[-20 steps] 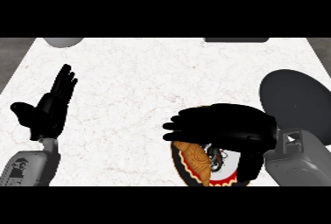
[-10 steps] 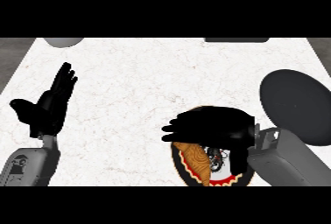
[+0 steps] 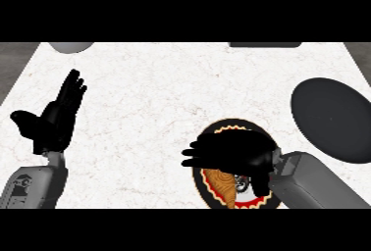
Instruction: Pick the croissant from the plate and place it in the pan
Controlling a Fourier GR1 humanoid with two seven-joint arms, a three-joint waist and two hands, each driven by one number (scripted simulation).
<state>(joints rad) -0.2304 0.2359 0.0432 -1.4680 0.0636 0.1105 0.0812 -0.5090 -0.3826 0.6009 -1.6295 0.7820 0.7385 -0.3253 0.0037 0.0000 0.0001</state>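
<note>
Right hand over plate, croissant partly under it — can't tell if grasped. I'd confirm hold, lift straight, carry right to pan. Left hand open, resting.

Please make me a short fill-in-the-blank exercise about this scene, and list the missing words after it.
1. The croissant lies on the ____.
2. The robot hand above the plate is the robot's ____ one.
3. The left robot hand, at the view's left, is ____ and holds nothing.
4. The pan stands on the white ____, apart from the plate.

Missing words: plate; right; open; counter.
</note>
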